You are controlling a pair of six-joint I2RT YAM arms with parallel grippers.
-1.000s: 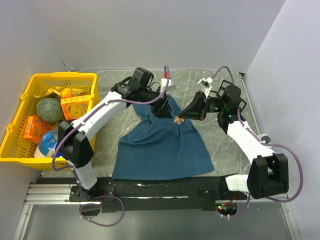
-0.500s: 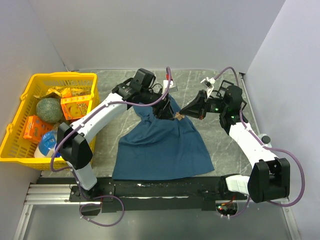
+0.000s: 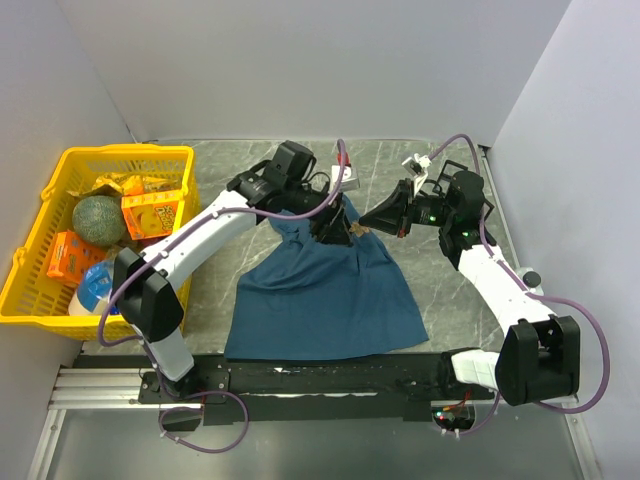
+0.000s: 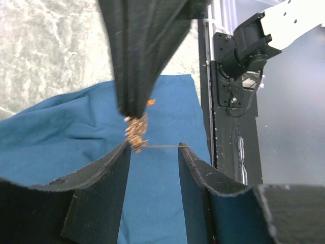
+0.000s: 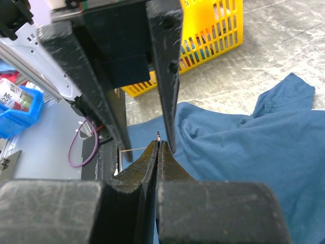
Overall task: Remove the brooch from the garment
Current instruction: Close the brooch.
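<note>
The dark teal T-shirt [image 3: 320, 290] lies spread on the table, bunched at its far end. My right gripper [image 3: 363, 222] is shut on the small gold brooch [image 3: 353, 229] and holds it high above the cloth. In the left wrist view the brooch [image 4: 136, 132] hangs from the right fingers [image 4: 137, 61], and its thin pin runs bare across my left gripper [image 4: 152, 147], which is open around it. In the right wrist view only a sliver of the brooch [image 5: 159, 135] shows at my shut right gripper [image 5: 158, 143], with the shirt [image 5: 264, 132] behind it.
A yellow basket [image 3: 120, 152] stands at the far left with a green melon [image 3: 98, 220], orange packets and other goods. A black rail [image 3: 330, 375] runs along the near edge. White walls close in the back and the right.
My right gripper has drawn the brooch a little toward the back. My left gripper has moved right and now brackets the brooch.
</note>
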